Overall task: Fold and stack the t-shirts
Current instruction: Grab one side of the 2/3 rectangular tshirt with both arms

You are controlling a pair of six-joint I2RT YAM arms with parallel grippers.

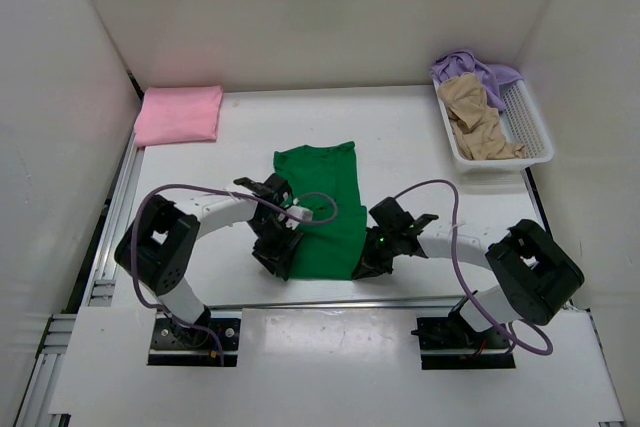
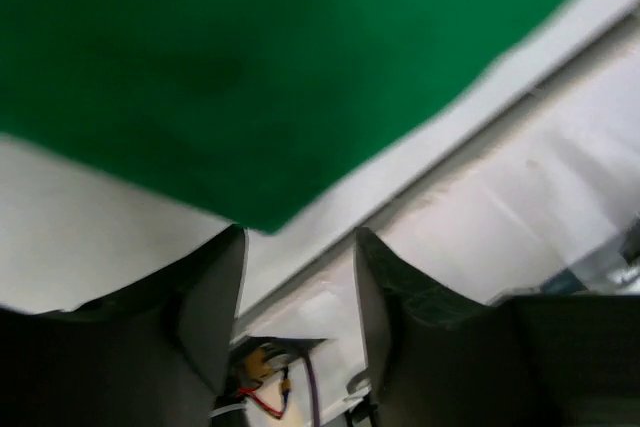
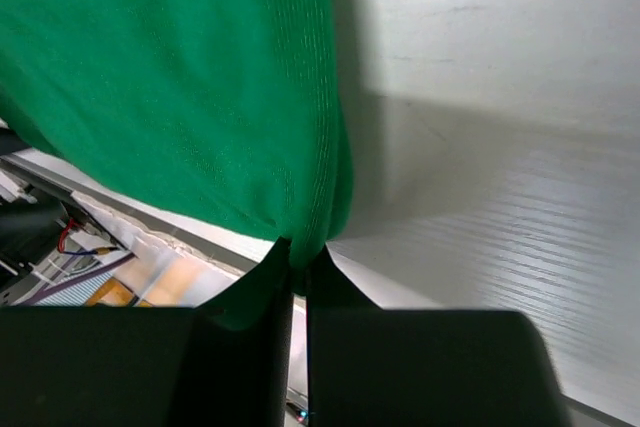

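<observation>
The dark green t-shirt [image 1: 322, 209] lies flat in the middle of the table, partly folded into a long strip. My left gripper [image 1: 276, 253] is at its near left corner. In the left wrist view it [image 2: 298, 239] is open, with the shirt's corner [image 2: 262, 209] just beyond the fingertips and nothing between them. My right gripper [image 1: 368, 263] is at the near right corner. In the right wrist view it [image 3: 299, 259] is shut on the green shirt's edge [image 3: 300, 147]. The pink t-shirt [image 1: 180, 114] lies folded at the back left. The tan [image 1: 478, 119] and lavender [image 1: 480, 69] t-shirts lie crumpled in the basket.
The white mesh basket [image 1: 540, 132] stands at the back right. White walls enclose the table on three sides. The table's near edge and a metal rail run just on the near side of both grippers.
</observation>
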